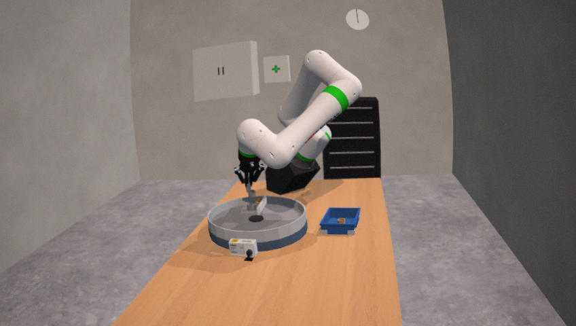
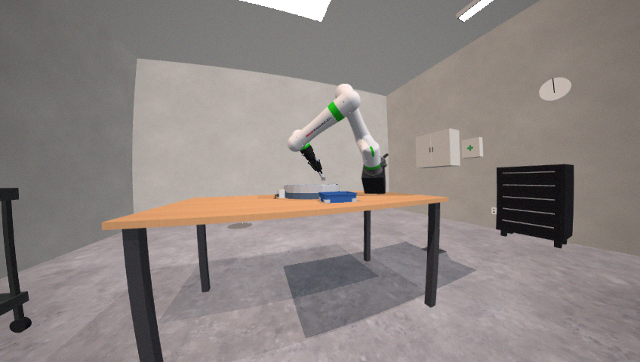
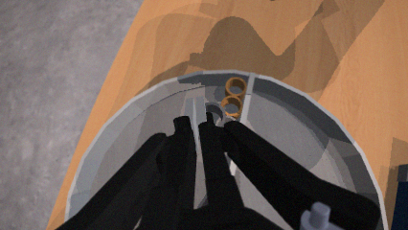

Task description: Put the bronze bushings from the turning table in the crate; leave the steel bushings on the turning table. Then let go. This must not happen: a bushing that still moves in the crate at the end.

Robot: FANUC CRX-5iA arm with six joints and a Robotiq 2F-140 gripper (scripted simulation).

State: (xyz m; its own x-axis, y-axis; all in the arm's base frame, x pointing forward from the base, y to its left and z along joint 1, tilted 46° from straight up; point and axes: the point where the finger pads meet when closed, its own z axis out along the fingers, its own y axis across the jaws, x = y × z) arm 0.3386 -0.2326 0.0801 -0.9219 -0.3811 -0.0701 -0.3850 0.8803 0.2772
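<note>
My gripper [image 1: 248, 186] [image 2: 321, 174] [image 3: 196, 108] is shut on a steel bushing [image 1: 251, 193] [image 2: 323, 178] [image 3: 219, 109], gripped by its wall just above the turning table [image 1: 282, 231] [image 2: 305, 188] [image 3: 311, 105]. In the wrist view, two bronze bushings stand on the turning table beside a light fence: one [image 3: 228, 88] near the rim, the other [image 3: 224, 106] nearer my fingers. Another grey bushing-like shape [image 1: 250, 207] stands on the turning table below my gripper. The blue crate [image 1: 336, 230] [image 2: 337, 197] [image 3: 402, 201] holds one bronze bushing [image 1: 341, 221].
The fence [image 1: 261, 205] [image 3: 248, 98] stands upright inside the turning table's raised rim. A white box [image 1: 242, 247] and a small black stand [image 1: 248, 254] are in front of the turning table. The crate is to its right in the top view.
</note>
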